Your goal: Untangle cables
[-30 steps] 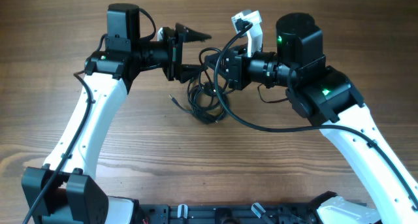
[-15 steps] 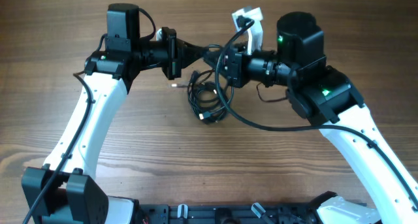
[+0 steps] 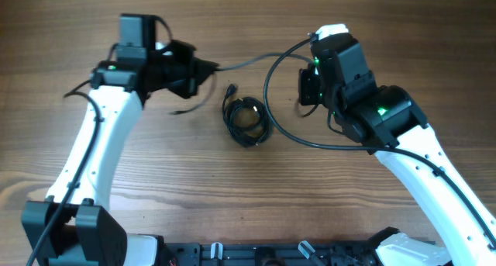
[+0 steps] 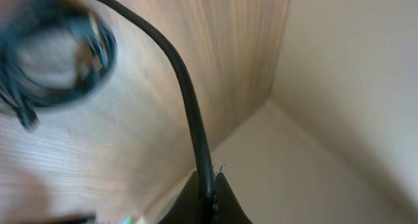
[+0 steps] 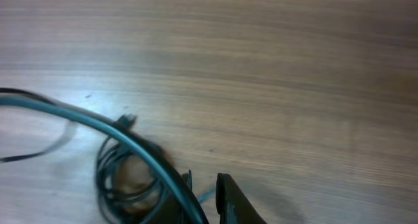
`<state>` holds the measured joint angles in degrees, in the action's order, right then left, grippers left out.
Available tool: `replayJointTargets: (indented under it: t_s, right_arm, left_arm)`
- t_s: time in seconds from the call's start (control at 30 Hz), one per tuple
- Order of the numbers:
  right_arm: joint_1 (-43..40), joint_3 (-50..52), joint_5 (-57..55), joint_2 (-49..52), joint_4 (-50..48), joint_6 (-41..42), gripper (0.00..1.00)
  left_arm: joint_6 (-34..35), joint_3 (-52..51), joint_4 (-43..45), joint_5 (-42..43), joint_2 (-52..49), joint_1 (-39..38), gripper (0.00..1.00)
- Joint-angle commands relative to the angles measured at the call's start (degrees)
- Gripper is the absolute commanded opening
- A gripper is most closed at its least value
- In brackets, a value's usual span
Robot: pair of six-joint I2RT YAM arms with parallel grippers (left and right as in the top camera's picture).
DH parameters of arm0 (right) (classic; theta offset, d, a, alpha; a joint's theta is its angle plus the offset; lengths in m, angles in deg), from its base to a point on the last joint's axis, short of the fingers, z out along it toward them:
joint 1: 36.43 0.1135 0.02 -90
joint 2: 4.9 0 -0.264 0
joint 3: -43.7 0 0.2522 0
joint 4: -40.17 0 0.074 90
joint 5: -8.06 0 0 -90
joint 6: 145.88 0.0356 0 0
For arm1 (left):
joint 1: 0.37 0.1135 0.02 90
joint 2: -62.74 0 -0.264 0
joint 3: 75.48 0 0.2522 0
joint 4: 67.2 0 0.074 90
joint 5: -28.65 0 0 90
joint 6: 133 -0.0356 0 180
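The cables lie as a small black coil (image 3: 246,120) in the middle of the table, one plug end (image 3: 230,88) pointing away from it. My left gripper (image 3: 208,67) is up and left of the coil, shut on a separate black strand (image 3: 240,63). That strand runs right toward the right arm, and a short tail (image 3: 182,109) hangs below the gripper. In the left wrist view the strand (image 4: 189,106) is pinched at my left gripper (image 4: 210,181) and the coil (image 4: 59,61) blurs at upper left. My right gripper (image 5: 206,185) stands slightly open, the strand loose between its fingers, right of the coil (image 5: 124,172).
The right arm's own thick black cable (image 3: 271,103) loops out beside the coil and crosses the right wrist view (image 5: 78,119). Both white arms reach in from the near edge. Bare wooden table (image 3: 155,181) lies all round the coil.
My left gripper has shut on a strand and pulled it left, away from the coil. My right gripper has backed off right and parted a little. The coil stays on the table.
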<state>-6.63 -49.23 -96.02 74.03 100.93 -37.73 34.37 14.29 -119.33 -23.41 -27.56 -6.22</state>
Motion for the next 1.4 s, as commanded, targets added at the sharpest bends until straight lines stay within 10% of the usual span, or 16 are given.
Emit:
replayJointTargets:
  t_s: [0.0,0.53,0.7,0.77,1.03,1.37]
  right_arm:
    - [-1.2,-0.3,-7.5,-0.4,0.1,-0.2,0.15]
    - [-4.7,-0.3,-9.7,-0.4,-4.7,3.8,0.04]
    - [-4.7,-0.3,-5.8,-0.4,-9.8,6.4,0.04]
    - [-4.7,-0.3,-5.0,-0.4,-12.4,7.9,0.04]
    - [-5.6,-0.3,-1.7,-0.4,-39.2,10.4,0.04]
    - [-36.4,-6.5,-3.5,2.6,-32.0,-5.2,0.04]
  left_arm:
    - [-5.1,0.1,-2.2,-4.8,0.7,5.8,0.04]
    - [-12.7,0.1,-10.4,-11.8,0.7,11.4,0.04]
    - [-15.5,0.1,-11.8,-9.7,0.7,11.3,0.76]
    - [-19.2,0.1,-11.9,-9.0,0.7,11.3,0.88]
    - [-24.4,0.1,-14.1,-9.1,0.7,11.3,0.96]
    - [-27.7,0.1,-13.6,-9.1,0.7,6.2,0.97]
